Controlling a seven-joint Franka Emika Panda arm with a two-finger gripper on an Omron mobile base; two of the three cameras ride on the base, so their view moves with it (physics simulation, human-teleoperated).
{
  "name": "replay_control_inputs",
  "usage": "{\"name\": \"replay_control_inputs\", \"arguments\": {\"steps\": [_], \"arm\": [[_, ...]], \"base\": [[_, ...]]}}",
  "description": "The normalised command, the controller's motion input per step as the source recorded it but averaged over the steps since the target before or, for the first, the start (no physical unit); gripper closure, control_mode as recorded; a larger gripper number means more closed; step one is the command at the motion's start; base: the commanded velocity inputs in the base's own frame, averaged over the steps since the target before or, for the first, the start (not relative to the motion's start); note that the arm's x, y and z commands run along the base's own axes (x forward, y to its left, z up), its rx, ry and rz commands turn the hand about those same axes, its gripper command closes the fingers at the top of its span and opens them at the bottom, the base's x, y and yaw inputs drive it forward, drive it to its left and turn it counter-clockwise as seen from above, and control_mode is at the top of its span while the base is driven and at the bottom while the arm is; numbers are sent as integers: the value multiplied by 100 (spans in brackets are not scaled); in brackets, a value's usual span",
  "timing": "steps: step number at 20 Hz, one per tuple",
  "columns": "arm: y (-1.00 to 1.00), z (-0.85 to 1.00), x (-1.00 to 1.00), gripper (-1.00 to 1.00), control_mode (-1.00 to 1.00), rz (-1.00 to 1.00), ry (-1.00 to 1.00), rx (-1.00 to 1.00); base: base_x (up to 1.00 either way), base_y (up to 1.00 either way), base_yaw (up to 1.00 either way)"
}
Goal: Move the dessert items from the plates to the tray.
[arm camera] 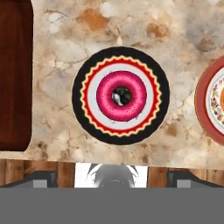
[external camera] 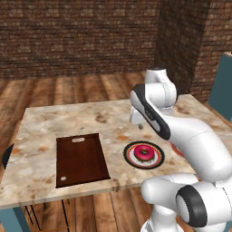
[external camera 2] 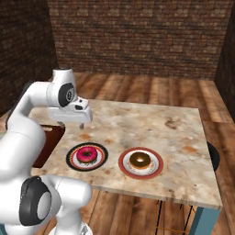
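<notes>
Pink doughnut (arm camera: 121, 96) on black-rimmed plate (arm camera: 84, 113), between tray (arm camera: 14, 74) and red-rimmed plate (arm camera: 204, 107)

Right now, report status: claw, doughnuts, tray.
Claw above table, holding nothing; open or shut unclear. Pink doughnut on black-rimmed plate, brown doughnut on red-rimmed plate. Tray bare. Nothing between.

Marble table (external camera: 41, 149) standing on plank floor (external camera: 68, 90); brick wall (external camera: 77, 36) running behind; teal cabinet (external camera: 222, 86) sitting at right.
</notes>
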Motion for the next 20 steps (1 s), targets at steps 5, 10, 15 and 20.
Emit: {"name": "replay_control_inputs", "arguments": {"steps": [5, 10, 15, 20], "arm": [[0, -57, 6, -100, -100, 3, 0, 3], [0, -50, 10, -100, -100, 5, -1, 8], [0, -19, 9, -100, -100, 11, 1, 3], [5, 0, 26, -100, -100, 1, 17, -8]], "base": [[0, 0, 0], [0, 0, 0], [0, 0, 0], [0, 0, 0]]}}
